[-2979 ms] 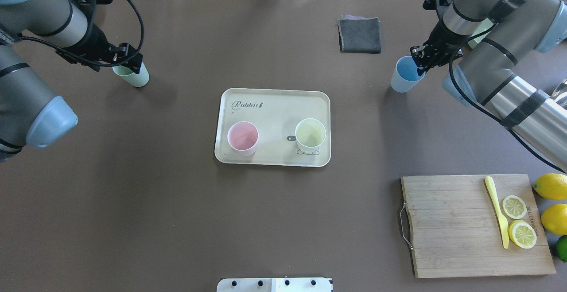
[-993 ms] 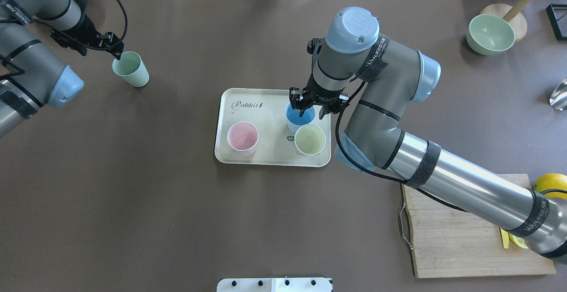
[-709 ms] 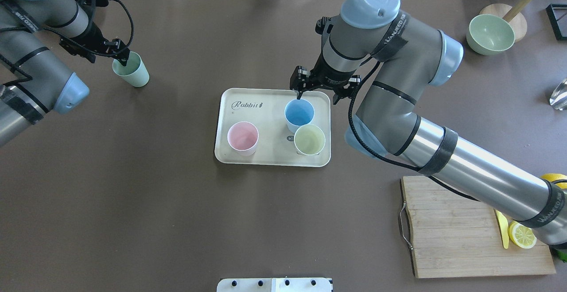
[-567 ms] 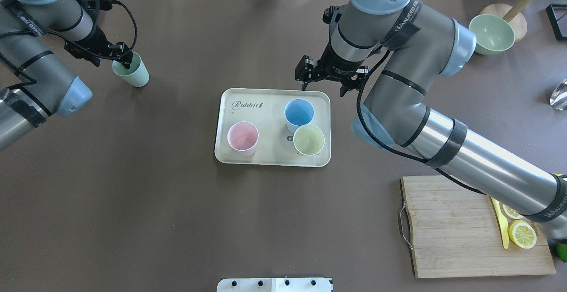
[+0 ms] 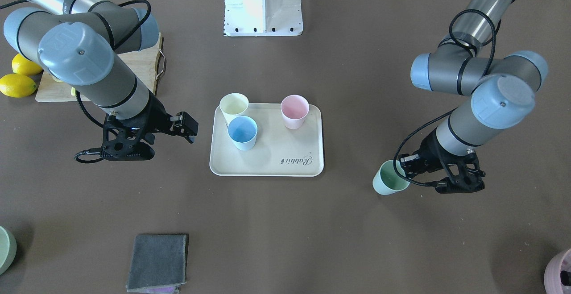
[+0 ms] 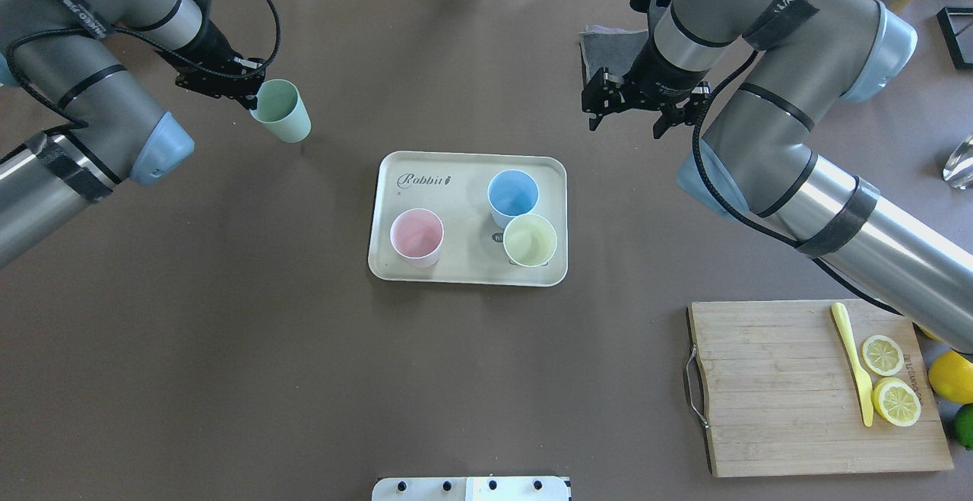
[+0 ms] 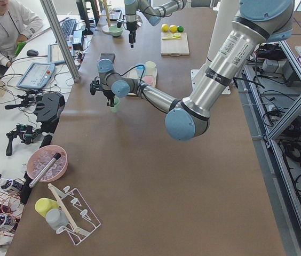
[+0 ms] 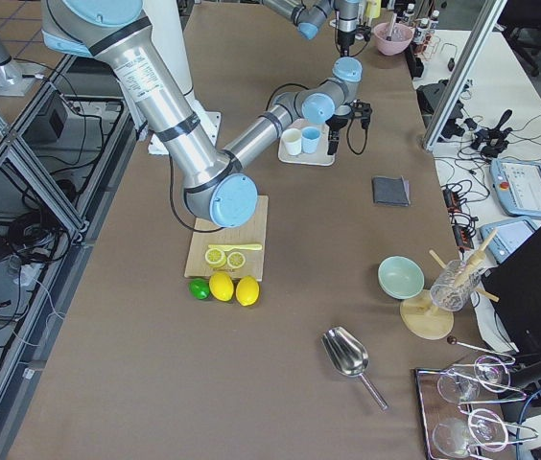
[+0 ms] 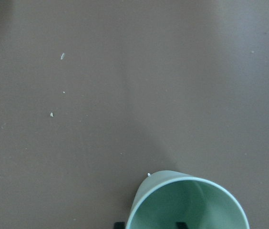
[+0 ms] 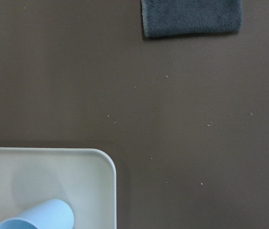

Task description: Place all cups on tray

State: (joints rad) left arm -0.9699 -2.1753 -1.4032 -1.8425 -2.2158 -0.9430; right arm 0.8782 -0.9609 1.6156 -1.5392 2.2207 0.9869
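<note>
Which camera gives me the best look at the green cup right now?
Overhead exterior: the green cup shows whole, off the tray, held by the left gripper. Front-facing shows it partly behind the gripper; left wrist crops it; in side views it is tiny.

Mint green cup (image 6: 283, 112): matt plastic. Tray (image 6: 456, 197): smooth, low-sheen cream. Cutting board (image 6: 768, 394): grained wood. Folded cloth (image 5: 157, 258): fuzzy grey.

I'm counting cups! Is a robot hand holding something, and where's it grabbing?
The left gripper pinches the mint green cup by its rim, one finger inside, one outside. The right gripper is open, holding nothing.
</note>
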